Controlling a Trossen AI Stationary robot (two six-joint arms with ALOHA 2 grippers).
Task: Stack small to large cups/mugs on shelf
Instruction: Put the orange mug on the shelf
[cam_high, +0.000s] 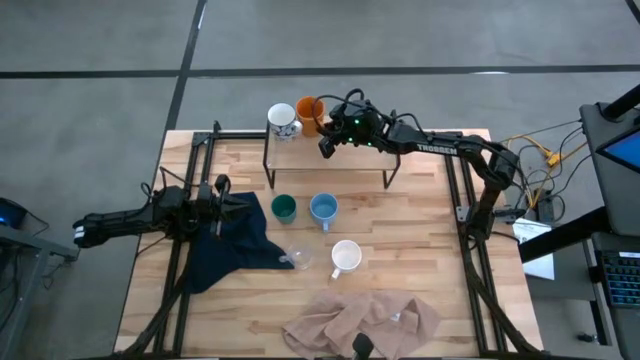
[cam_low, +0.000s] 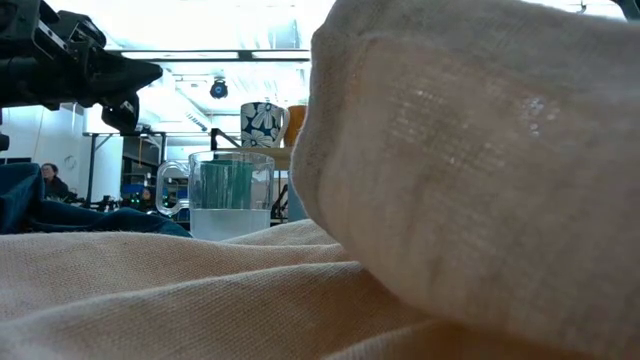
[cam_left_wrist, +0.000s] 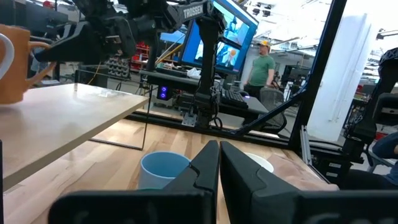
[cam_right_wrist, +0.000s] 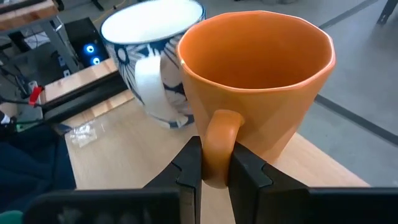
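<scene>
orange mug (cam_right_wrist: 258, 81) upright on shelf (cam_high: 340, 150) | beside patterned mug (cam_right_wrist: 152, 56)

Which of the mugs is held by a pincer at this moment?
The orange mug on the shelf: the right pincer is closed on its handle. It stands beside the white mug with dark pattern, which nothing holds.
</scene>
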